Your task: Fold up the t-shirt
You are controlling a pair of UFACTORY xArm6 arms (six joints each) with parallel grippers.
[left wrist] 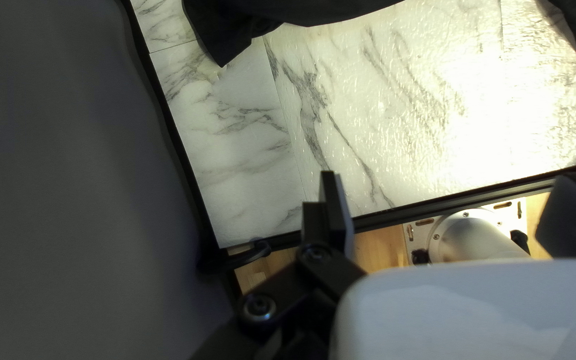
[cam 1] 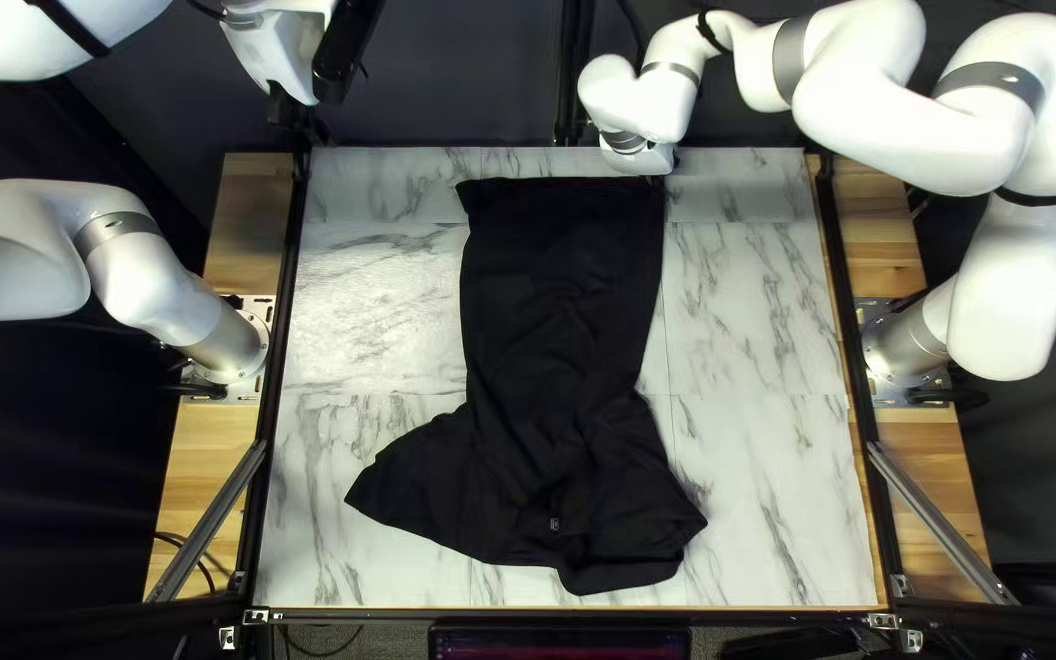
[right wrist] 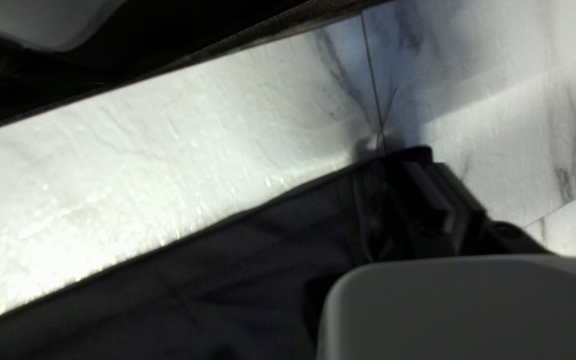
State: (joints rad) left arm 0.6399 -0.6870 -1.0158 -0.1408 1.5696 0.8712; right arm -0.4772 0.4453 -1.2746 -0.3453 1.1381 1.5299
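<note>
The black t-shirt (cam 1: 553, 318) lies spread over the marble-patterned surface (cam 1: 748, 318), its narrow end toward the dark curtain, its wider, rumpled sleeve end toward the near edge with a small neck label (cam 1: 555, 524) showing. The right tool (cam 1: 660, 177) is at the far corner of the narrow end, at the right of that end in the top left view; in the right wrist view, the right tool (right wrist: 438, 170) has its fingers drawn close together, grasping the cloth's corner. The left tool (cam 1: 314, 95) is raised beyond the surface's far left corner, fingers spread wide with nothing between them, well apart from the cloth.
</note>
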